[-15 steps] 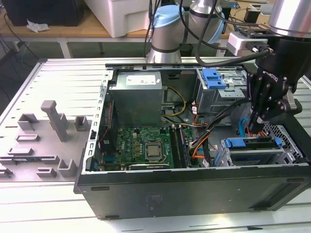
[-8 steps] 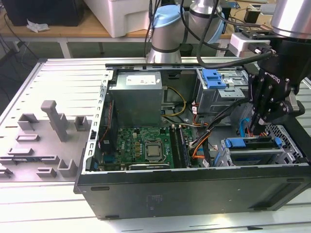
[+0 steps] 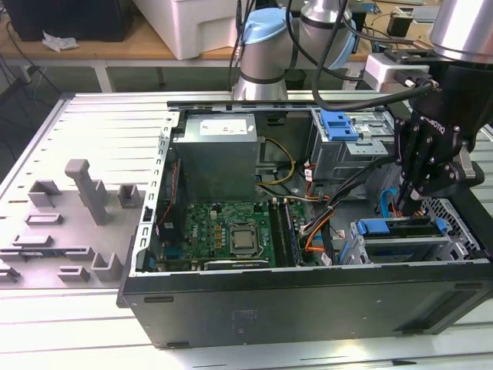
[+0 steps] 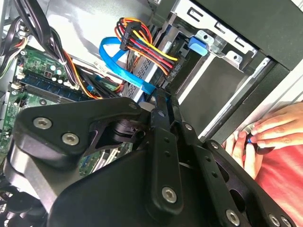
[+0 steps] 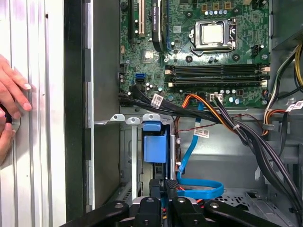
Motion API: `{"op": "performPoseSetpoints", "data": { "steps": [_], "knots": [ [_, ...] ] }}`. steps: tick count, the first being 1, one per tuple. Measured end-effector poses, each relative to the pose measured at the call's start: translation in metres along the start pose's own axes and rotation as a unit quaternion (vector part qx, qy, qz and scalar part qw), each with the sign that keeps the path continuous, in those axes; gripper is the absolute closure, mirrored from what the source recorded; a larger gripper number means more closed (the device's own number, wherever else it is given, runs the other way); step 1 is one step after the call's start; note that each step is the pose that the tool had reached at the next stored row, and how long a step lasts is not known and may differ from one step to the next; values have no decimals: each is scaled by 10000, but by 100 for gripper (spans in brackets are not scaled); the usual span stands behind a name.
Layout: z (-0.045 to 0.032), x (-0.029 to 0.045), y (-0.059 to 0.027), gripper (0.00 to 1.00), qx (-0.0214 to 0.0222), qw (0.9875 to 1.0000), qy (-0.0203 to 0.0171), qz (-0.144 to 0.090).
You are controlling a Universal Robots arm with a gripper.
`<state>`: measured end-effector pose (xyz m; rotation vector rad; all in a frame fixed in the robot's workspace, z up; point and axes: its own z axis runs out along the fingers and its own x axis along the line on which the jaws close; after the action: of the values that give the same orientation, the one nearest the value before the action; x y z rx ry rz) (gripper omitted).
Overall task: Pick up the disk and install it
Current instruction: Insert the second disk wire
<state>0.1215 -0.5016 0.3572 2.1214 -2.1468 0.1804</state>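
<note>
Closest to you in the exterior view, the black side wall of the open computer case (image 3: pixel 308 304) runs across the lower frame. Look right of centre: your gripper (image 3: pixel 406 202) hangs inside the case, fingers pointing down, just above the drive cage (image 3: pixel 400 245) at the lower right. The disk (image 3: pixel 394 226) sits in that cage, its blue carrier rail on top; in the first wrist view the blue rail (image 5: pixel 155 144) lies in the slot, centre low in the frame. The fingers look drawn narrow, tips close together right by the rail's end, but you can't quite tell whether they grip it or only touch. A blue flat cable (image 5: pixel 199 187) loops beside the tips. The motherboard (image 3: pixel 231 235) lies mid-frame, the grey power supply (image 3: pixel 214 158) above it. A person's hand (image 4: pixel 270 135) rests outside the case, at the right edge of the second wrist view.
</note>
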Motion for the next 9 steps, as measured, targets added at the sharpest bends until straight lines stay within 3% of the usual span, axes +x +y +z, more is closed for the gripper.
{"op": "performPoseSetpoints", "data": {
  "steps": [9],
  "knots": [
    [18,11,0,84,0,10000,1,0]
  ]
}}
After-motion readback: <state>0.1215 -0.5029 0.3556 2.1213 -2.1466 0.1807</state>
